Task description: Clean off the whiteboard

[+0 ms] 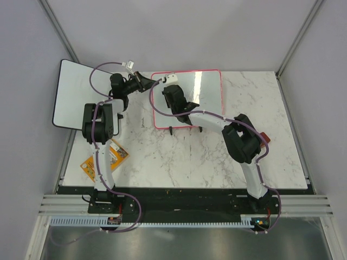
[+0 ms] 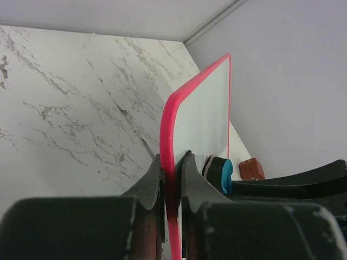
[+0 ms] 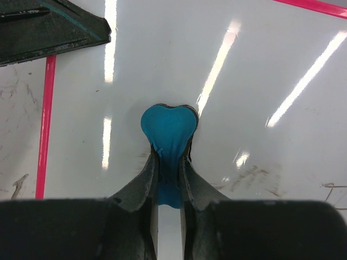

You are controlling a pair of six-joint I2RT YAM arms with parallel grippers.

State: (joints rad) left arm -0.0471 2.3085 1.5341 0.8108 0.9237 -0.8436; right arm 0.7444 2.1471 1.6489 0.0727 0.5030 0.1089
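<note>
**The whiteboard (image 1: 206, 89) with the pink rim is at the far middle of the table (image 1: 179, 157), and both arms are at it.**

The left jaws are closed tight on its left rim, with the pink edge between them. The right jaws are narrow and hold a blue eraser (image 3: 168, 127), whose tip is against the white surface near the left side. Faint scribbles (image 3: 255, 176) are just beside the eraser. Small black feet (image 1: 171, 130) show at the near edge of the whiteboard. Another white board with a black rim (image 1: 76, 92) is at the far left edge of the table. An orange packet (image 1: 107, 157) lies by the left arm, and a red-brown block (image 1: 264, 138) is at the right.
</note>
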